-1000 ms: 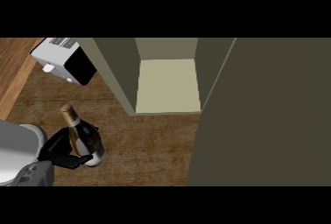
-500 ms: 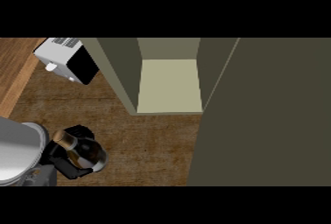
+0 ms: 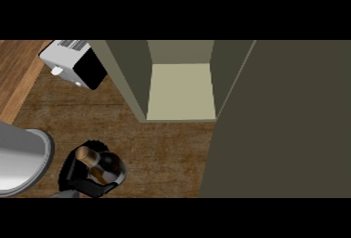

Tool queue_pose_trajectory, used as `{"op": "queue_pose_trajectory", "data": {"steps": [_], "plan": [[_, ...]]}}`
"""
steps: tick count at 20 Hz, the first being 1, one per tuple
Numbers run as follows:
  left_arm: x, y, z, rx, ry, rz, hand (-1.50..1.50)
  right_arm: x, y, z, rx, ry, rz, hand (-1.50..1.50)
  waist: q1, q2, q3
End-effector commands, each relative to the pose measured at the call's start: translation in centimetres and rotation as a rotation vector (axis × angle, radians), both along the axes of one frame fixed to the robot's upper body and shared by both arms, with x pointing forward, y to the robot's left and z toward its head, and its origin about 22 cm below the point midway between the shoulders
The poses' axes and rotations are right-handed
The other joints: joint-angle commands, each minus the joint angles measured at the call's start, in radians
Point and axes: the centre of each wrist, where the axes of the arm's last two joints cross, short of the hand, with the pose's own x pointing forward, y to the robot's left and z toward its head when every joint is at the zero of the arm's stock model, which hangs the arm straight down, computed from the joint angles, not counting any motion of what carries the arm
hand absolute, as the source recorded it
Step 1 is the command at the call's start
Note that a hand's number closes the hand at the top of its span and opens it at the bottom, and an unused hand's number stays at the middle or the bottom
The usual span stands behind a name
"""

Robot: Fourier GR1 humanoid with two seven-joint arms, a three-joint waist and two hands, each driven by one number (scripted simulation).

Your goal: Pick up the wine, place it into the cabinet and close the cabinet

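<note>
My left hand (image 3: 86,179) is curled round the wine (image 3: 96,165) (its gold-capped neck points up at me) near the table's (image 3: 165,148) front-left corner. The cabinet (image 3: 179,90) stands open at the table's back, a toaster (image 3: 74,62) to its left.

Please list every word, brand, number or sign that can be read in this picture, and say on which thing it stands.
None can be read.
Wine bottle, held in the left hand: no label text shows.
Toaster: no markings legible.
Cabinet: plain, no writing.
</note>
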Motion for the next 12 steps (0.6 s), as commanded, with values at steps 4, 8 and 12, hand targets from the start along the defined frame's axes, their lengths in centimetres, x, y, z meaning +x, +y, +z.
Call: {"op": "queue_pose_trajectory", "data": {"steps": [4, 8, 12], "plan": [[-1.7, -2.6, 1.3, -0.077, -0.021, -0.064, 1.50, -4.3, -2.1, 3.6, 0.053, -0.075, -0.001, -1.50, 0.000, -0.001, -0.002], [-1.5, -6.5, 3.7, -0.077, -0.044, -0.081, 1.50, -3.6, -1.2, 2.1, 0.054, -0.077, -0.012, -1.50, 0.000, -0.001, -0.001], [-0.9, -8.6, 6.5, -0.082, -0.073, -0.113, 1.50, -3.3, -1.6, 2.7, 0.057, -0.080, -0.013, -1.50, 0.003, 0.001, -0.002]]}}
